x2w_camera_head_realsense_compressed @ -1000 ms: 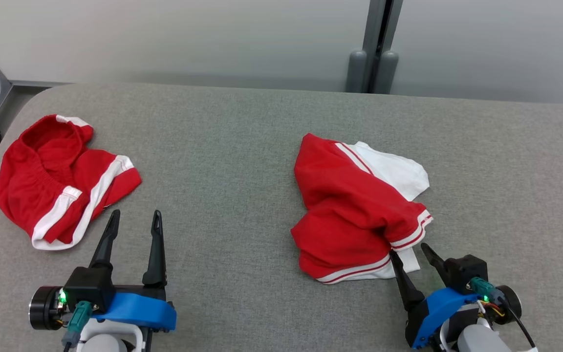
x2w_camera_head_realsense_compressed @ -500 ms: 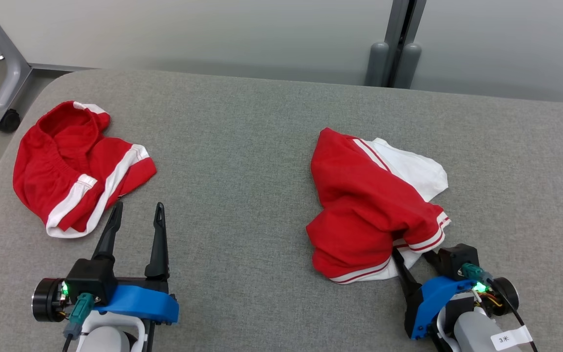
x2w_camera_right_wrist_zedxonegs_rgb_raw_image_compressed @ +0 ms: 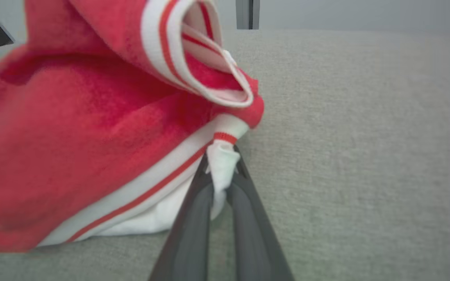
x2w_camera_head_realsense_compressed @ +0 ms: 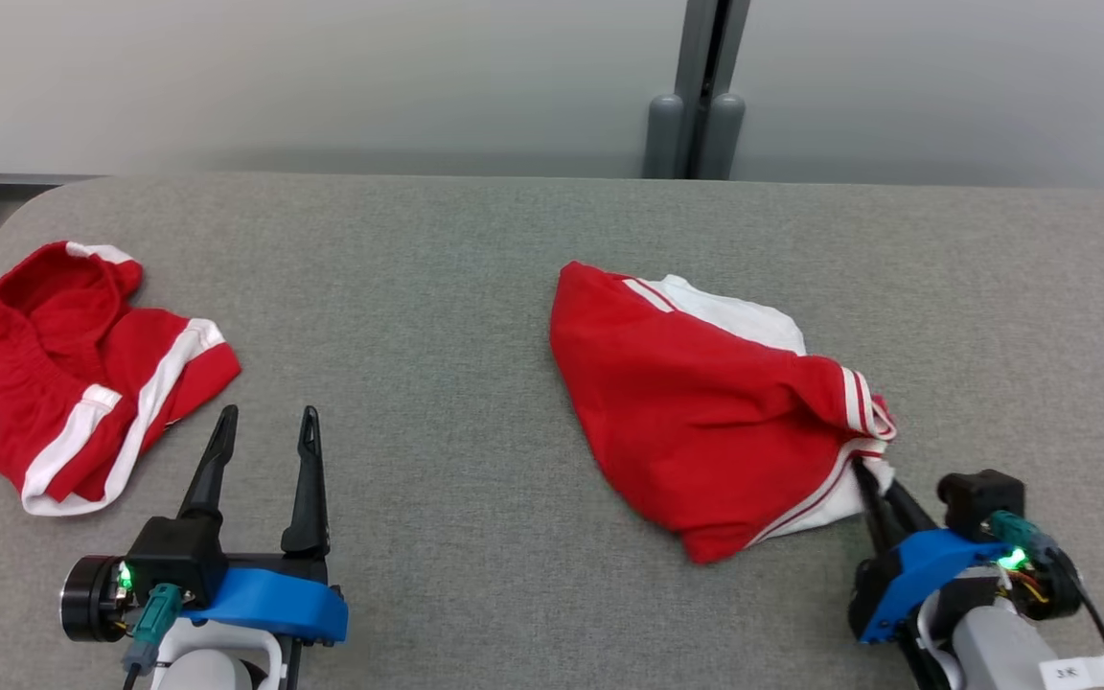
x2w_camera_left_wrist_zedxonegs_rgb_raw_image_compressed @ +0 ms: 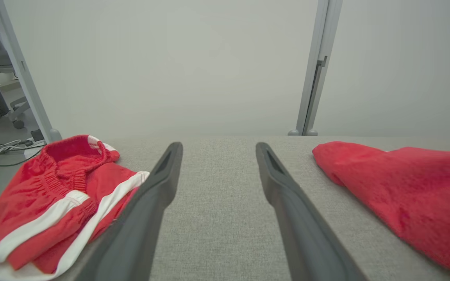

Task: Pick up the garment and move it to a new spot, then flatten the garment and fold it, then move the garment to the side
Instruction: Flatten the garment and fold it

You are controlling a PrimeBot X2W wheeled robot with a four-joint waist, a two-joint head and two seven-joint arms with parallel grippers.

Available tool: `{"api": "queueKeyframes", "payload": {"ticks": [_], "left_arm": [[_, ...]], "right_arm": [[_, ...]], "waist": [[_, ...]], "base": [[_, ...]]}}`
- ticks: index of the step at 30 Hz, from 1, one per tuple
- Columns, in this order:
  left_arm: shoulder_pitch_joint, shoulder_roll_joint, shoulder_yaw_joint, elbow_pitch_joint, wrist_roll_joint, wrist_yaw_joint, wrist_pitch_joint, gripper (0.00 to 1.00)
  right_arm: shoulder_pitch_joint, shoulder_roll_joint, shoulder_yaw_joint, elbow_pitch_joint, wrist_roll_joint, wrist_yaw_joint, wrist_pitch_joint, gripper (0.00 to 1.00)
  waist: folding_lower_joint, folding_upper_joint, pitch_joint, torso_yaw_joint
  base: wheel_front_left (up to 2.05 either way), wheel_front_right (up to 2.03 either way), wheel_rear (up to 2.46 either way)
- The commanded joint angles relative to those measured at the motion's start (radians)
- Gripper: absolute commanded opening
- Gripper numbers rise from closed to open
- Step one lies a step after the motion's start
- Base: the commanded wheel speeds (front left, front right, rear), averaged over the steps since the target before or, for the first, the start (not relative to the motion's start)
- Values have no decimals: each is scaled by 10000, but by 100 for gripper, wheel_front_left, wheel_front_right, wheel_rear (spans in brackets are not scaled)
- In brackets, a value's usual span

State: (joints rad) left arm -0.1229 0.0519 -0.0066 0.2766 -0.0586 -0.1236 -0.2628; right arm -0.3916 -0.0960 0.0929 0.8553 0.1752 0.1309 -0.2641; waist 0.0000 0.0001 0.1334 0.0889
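Far left on grey table (x2w_camera_head_realsense_compressed: 456, 287): red shorts (x2w_camera_head_realsense_compressed: 82, 374) with white side stripes, crumpled, elastic waist gaping, close to rounded corner. Just right of shorts, low in head view: left gripper (x2w_camera_head_realsense_compressed: 267, 414), fingers wide apart, pointing away from robot, nothing between them, clear of shorts. Through left wrist view: bare table between fingers, shorts off to one side, red cloth off to the other. Centre back, beyond table edge: grey post (x2w_camera_head_realsense_compressed: 702, 96) against pale wall. Right of centre: garment (x2w_camera_head_realsense_compressed: 705, 422), red with white-and-red striped trim and a white panel, lying on table in a loose heap, pulled to a point at its near right corner. Lower right: right gripper (x2w_camera_head_realsense_compressed: 870, 474), fingers together, clamped on white hem corner of garment. Through right wrist view: white cloth pinched between both tips, striped cuff bunched just above, rest of garment resting on table. Bare table right of grip.
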Motion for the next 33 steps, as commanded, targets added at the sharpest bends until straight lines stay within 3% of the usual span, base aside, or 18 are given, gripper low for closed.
{"api": "queueKeyframes", "payload": {"ticks": [1, 13, 18, 24, 33], "left_arm": [[69, -9, 14, -34, 1, -28, -30, 100], [171, -11, -42, -16, -79, -47, -30, 100], [289, -14, -70, 3, -105, -58, -30, 100], [357, -16, -104, 55, -171, -68, -30, 100], [237, -15, -175, 37, -263, -6, -29, 100]], "right_arm": [[267, -208, -246, -268, 78, -2, -8, 0], [1295, -1653, -2416, -2077, 211, -2, -8, 0], [1342, -1807, -2958, -3020, 81, -1, -6, 0], [1270, -1401, -2172, -3927, -16, -1, -6, 0], [575, -158, 754, -4443, 232, -1, -8, 0]], "waist": [[0, -1, -127, -206], [0, -1, -368, -723], [0, -1, -522, -714], [0, -1, -692, -652], [0, -1, -831, -56]], "base": [[0, 0, 0], [0, 0, 0], [0, 0, 0], [0, 0, 0], [0, 0, 0]]}}
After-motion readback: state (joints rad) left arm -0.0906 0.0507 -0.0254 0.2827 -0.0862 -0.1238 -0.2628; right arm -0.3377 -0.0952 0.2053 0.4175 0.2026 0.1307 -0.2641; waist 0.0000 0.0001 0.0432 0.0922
